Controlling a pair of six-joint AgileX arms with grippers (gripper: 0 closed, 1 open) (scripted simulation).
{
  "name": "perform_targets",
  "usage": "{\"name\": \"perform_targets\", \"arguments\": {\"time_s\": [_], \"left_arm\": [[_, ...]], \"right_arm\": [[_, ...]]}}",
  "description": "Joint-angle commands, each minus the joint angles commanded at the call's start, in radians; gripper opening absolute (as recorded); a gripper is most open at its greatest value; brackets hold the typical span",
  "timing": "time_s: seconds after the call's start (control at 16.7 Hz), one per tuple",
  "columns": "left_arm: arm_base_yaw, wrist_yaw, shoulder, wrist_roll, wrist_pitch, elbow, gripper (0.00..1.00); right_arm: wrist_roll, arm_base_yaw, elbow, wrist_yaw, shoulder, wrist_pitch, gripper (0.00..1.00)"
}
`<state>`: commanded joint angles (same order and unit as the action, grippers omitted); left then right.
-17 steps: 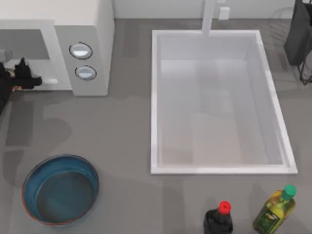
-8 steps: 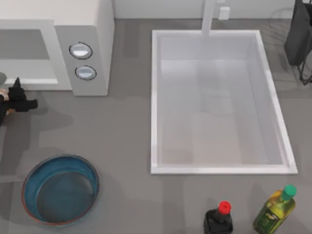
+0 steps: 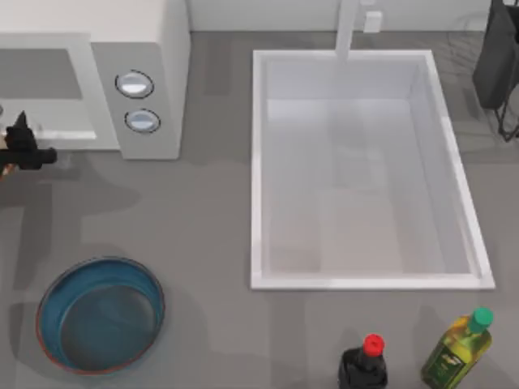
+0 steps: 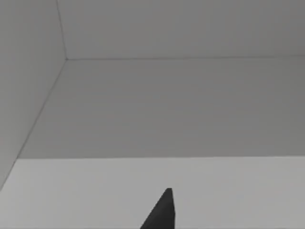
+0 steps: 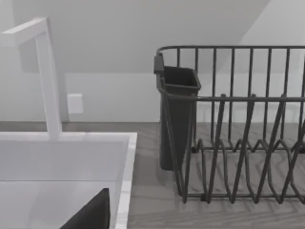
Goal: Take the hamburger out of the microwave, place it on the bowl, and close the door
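Your left hand (image 3: 23,146) sits at the microwave (image 3: 138,73) mouth, by the tabletop's left edge, placed to reach inside (whether its fingers are apart, I cannot tell). The burger is hidden. The bowl (image 3: 49,300) waits empty, close below.

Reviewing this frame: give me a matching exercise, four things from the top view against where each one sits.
Things:
1. bowl
2. microwave
3. sink
4. green-capped bottle

Places:
A. top view's upper left corner
B. lower right corner of the table
C. lower left of the table
D. middle to right of the table

Pairs: 1-C, 2-A, 3-D, 4-B
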<state>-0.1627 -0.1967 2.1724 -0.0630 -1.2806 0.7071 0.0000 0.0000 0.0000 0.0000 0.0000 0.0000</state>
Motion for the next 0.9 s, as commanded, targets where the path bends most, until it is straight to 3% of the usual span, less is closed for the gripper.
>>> {"name": "perform_targets", "arguments": {"time_s": [0.54, 0.9], "left_arm": [[-0.001, 0.004, -0.291, -0.002, 0.303, -0.001, 0.00], [-0.001, 0.004, -0.309, -0.004, 0.324, -0.002, 0.00]], "right_arm": [[0.000, 0.000, 0.000, 0.000, 0.000, 0.000, 1.00], [0.000, 0.000, 0.000, 0.000, 0.000, 0.000, 1.00]]}}
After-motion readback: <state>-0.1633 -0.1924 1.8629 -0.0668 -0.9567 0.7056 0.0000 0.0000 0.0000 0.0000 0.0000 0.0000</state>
